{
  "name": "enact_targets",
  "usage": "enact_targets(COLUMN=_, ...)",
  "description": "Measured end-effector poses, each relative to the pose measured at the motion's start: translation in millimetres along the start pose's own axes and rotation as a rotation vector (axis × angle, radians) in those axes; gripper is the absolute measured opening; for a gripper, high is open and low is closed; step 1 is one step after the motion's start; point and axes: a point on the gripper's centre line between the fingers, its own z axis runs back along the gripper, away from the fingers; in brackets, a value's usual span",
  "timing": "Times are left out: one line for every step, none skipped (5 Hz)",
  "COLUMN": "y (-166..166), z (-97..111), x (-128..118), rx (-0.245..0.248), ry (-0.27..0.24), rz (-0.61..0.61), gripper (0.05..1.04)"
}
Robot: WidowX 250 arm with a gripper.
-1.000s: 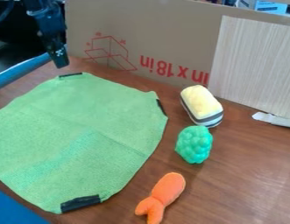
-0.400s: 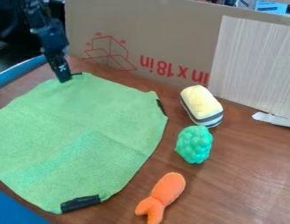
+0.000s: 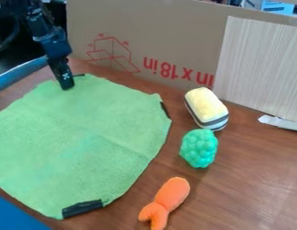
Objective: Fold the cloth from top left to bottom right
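My gripper (image 3: 67,86) hangs at the upper left, its tip down on the far edge of the green cloth (image 3: 85,134), beside a black taped corner there. From this view I cannot tell whether the fingers are parted or hold fabric. The cloth lies spread out over the left half of the table, with black tape on its right corner and on its near corner, and a faint crease across it.
Right of the cloth are a yellow plush with striped sides (image 3: 207,108), a green bumpy toy (image 3: 199,148) and an orange toy (image 3: 165,203). A cardboard wall (image 3: 174,40) stands behind. Blue surfaces border the table (image 3: 252,179) at the left.
The gripper has come down and slightly right onto the cloth's far edge. Near the left side the cloth has not shifted. The toys have stayed in place.
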Motion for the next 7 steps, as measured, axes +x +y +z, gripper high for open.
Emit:
enact_targets(y=-2.4, z=-2.7, x=-0.8, rx=-0.007, ry=-0.003, rz=-0.007, gripper=0.376)
enact_targets(y=-7.3, z=-3.3, x=-0.8, rx=-0.018, ry=-0.014, rz=-0.016, gripper=0.193)
enact_targets(y=-25.5, z=0.2, x=-2.7, rx=-0.053, ry=-0.040, rz=-0.042, gripper=0.083)
enact_targets(y=-53.8, z=18.0, x=-3.6, rx=-0.046, ry=-0.070, rz=-0.100, gripper=0.061)
enact_targets(y=-88.6, z=46.9, x=3.5, rx=-0.036, ry=-0.125, rz=-0.188, gripper=0.059)
enact_targets(y=-134.9, z=52.8, x=0.9, rx=0.034, ry=-0.102, rz=-0.328, gripper=0.059)
enact_targets(y=-176.4, z=54.0, x=-8.5, rx=0.129, ry=-0.060, rz=-0.451, gripper=0.058)
